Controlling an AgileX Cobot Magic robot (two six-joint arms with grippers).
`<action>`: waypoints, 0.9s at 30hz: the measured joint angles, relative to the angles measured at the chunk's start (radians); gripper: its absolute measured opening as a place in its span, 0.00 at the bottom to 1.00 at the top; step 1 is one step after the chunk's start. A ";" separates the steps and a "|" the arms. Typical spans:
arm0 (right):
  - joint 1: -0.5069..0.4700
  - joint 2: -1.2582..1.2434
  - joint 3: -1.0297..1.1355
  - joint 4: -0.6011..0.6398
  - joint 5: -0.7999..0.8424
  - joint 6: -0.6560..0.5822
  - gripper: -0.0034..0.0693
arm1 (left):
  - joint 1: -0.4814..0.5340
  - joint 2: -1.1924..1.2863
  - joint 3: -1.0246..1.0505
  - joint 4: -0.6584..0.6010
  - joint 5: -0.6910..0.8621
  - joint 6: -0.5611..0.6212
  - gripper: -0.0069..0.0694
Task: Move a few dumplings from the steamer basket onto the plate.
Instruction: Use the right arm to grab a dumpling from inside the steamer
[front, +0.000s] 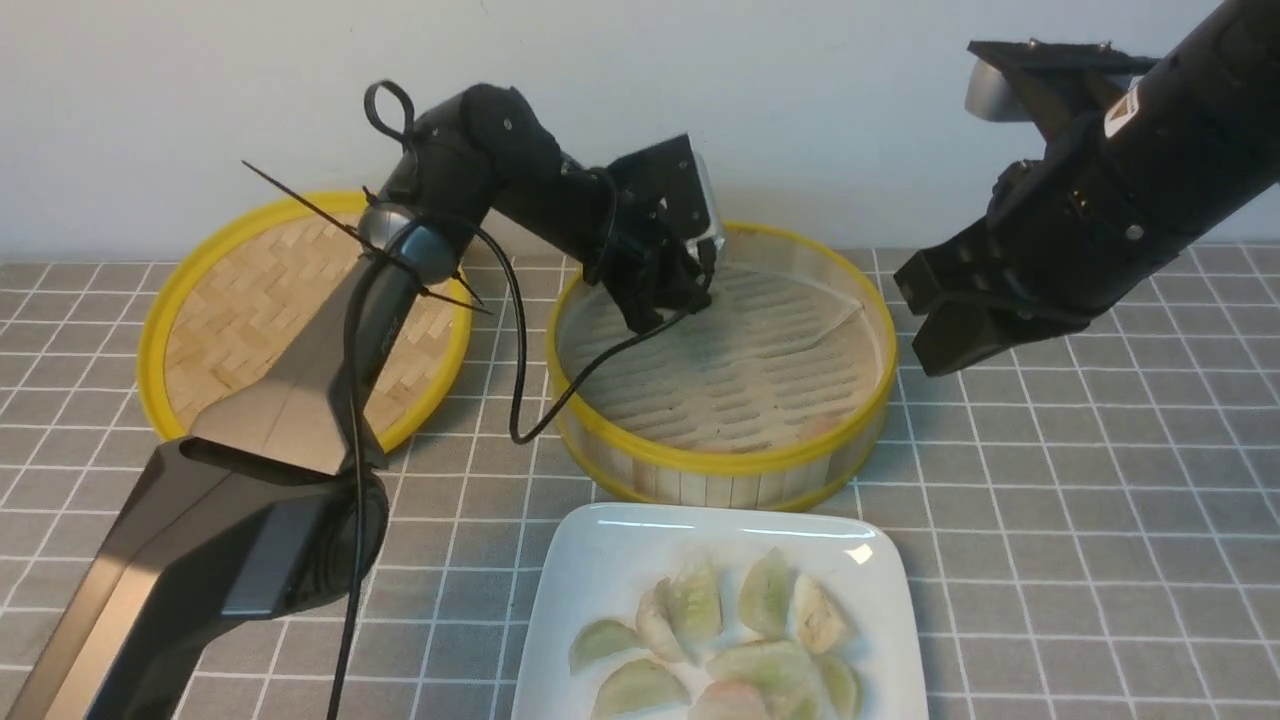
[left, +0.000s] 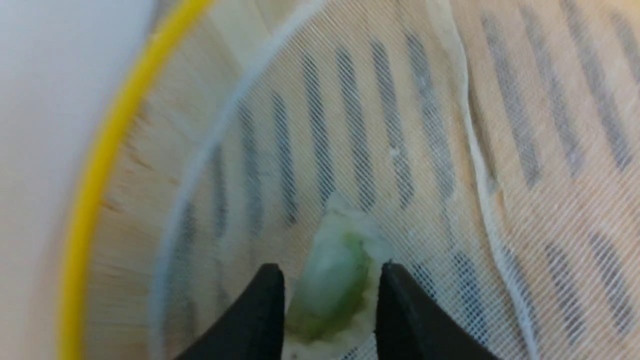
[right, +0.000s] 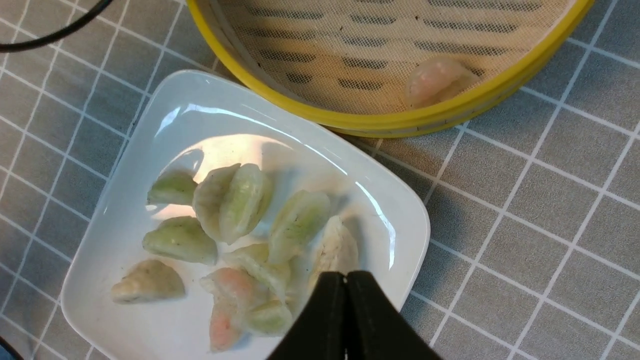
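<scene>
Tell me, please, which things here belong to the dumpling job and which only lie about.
Job: steamer basket; green dumpling and pinkish dumpling inside it; plate; dumplings on the plate.
Lying about: woven basket lid; grey checked tablecloth.

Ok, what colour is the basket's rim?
The basket rim is yellow, clearest in the front view.

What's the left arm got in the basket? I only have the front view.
Observer: A green dumpling sits between the left jaws, which are closed against its sides.
Operator: Anything else in there?
Observer: One pinkish dumpling lies by the basket wall on the plate side.
Operator: And the right jaws?
Observer: Shut, nothing between them.
</scene>
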 joint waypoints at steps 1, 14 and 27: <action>0.000 0.000 0.000 0.000 0.000 0.000 0.03 | 0.000 -0.006 0.000 0.002 0.000 -0.007 0.37; 0.000 0.000 0.000 -0.001 0.000 -0.019 0.03 | 0.000 -0.097 0.000 0.172 0.019 -0.414 0.09; 0.000 0.000 0.000 0.018 0.000 -0.019 0.03 | -0.001 -0.086 -0.001 0.092 0.019 -0.342 0.09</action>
